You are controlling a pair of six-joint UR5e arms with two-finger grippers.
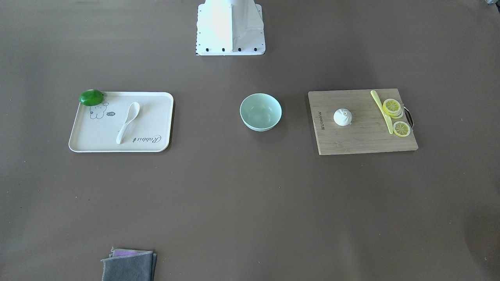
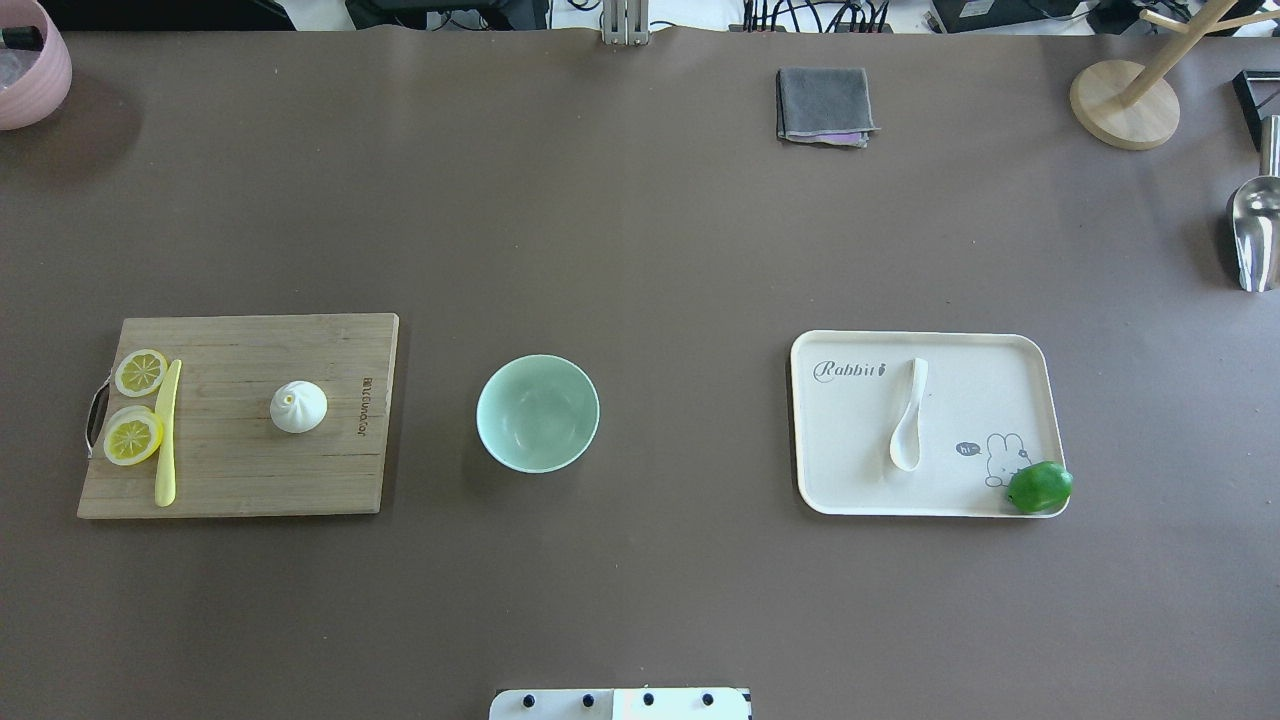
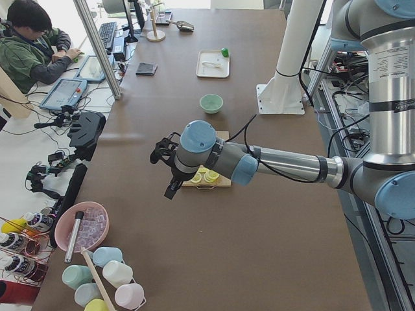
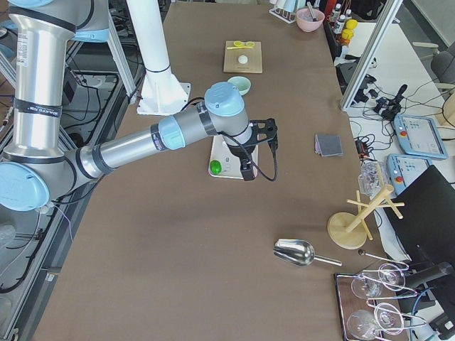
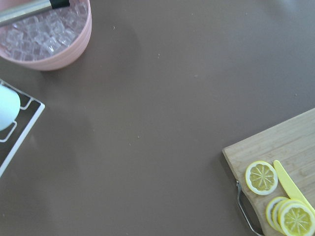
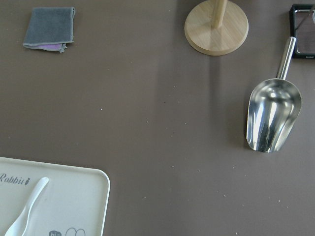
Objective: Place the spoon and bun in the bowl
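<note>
The white spoon lies on a cream tray on my right. The white pleated bun sits on a wooden cutting board on my left. The mint-green bowl stands empty between them. My left gripper shows only in the exterior left view, hanging high above the board's outer end. My right gripper shows only in the exterior right view, high above the tray's outer end. I cannot tell whether either is open or shut. The wrist views show no fingers.
A green lime sits on the tray's near corner. A yellow knife and lemon slices lie on the board. A grey cloth, wooden stand, metal scoop and pink ice bowl sit toward the edges.
</note>
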